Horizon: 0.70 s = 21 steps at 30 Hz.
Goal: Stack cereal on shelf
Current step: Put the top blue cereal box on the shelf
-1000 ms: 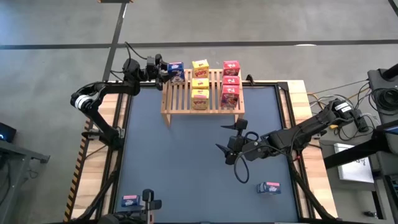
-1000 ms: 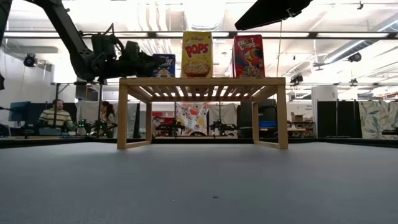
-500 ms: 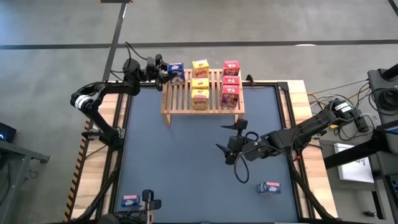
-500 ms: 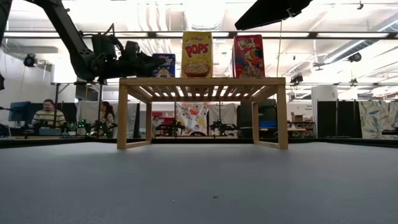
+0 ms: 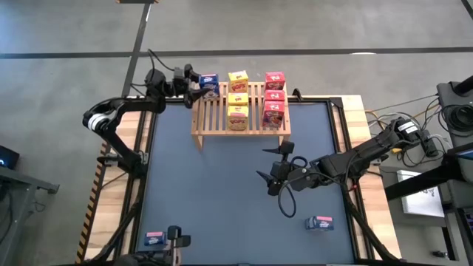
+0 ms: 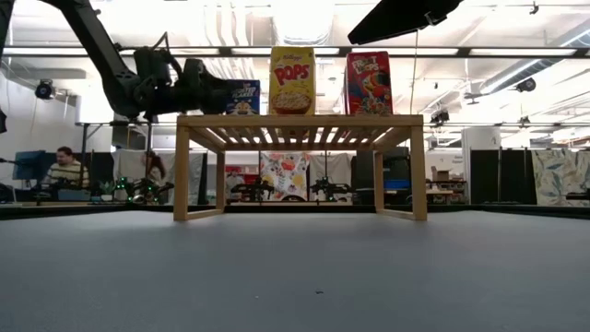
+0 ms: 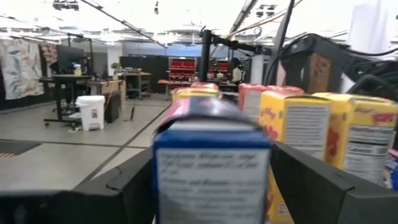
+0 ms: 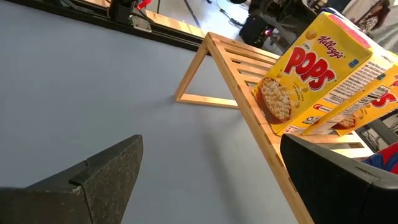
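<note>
**High view: left arm at the shelf's far-left corner**

Left gripper (image 5: 194, 81) reaches level to the shelf (image 5: 214, 118), fingers (image 7: 317, 183) opening around a blue box (image 5: 209, 84). Right gripper (image 5: 275, 164) hovers mid-desk (image 5: 214, 192), fingers apart. Yellow boxes (image 8: 311, 71) read "Kellogg's POPS". Little has changed since half a second ago.

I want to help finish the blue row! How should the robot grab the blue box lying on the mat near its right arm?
Probably from above: the blue box lies flat on the mat, nothing crowding it. The right gripper could close across its two long sides, which look narrow enough.
</note>
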Each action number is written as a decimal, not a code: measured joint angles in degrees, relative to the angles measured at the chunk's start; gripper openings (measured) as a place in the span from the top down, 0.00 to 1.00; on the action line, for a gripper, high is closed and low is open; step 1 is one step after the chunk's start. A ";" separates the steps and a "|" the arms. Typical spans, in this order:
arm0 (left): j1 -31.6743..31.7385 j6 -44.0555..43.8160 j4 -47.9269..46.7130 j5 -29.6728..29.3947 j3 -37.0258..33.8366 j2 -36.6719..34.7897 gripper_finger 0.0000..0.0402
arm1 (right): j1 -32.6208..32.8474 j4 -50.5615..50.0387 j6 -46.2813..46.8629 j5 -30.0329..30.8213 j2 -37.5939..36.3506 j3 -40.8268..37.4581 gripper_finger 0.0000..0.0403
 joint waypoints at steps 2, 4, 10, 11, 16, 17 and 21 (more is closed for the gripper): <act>0.50 -0.78 0.03 0.66 0.00 -0.64 0.33 | 0.00 0.00 0.00 0.00 0.00 0.00 0.09; 1.34 -1.75 -0.14 1.72 0.00 -1.54 0.32 | 0.00 0.00 0.00 0.00 0.00 0.00 0.09; 3.58 -2.60 -4.97 5.99 -0.43 -6.58 0.32 | 0.00 -0.01 -0.13 0.02 0.00 0.00 0.09; 4.02 -2.53 -6.12 7.28 -0.62 -7.96 0.32 | 0.00 -0.02 -0.24 0.02 0.00 0.00 0.09; 6.72 -0.65 -11.40 8.98 -3.09 -17.78 0.32 | 0.00 -0.16 0.00 0.04 0.00 0.00 0.09; 7.17 0.41 -13.42 8.90 -3.63 -20.16 0.32 | 0.00 -0.16 0.00 0.04 0.00 0.00 0.09; 8.60 7.22 -28.14 5.43 -4.93 -29.87 0.32 | 0.00 0.13 0.00 0.04 0.00 0.00 0.09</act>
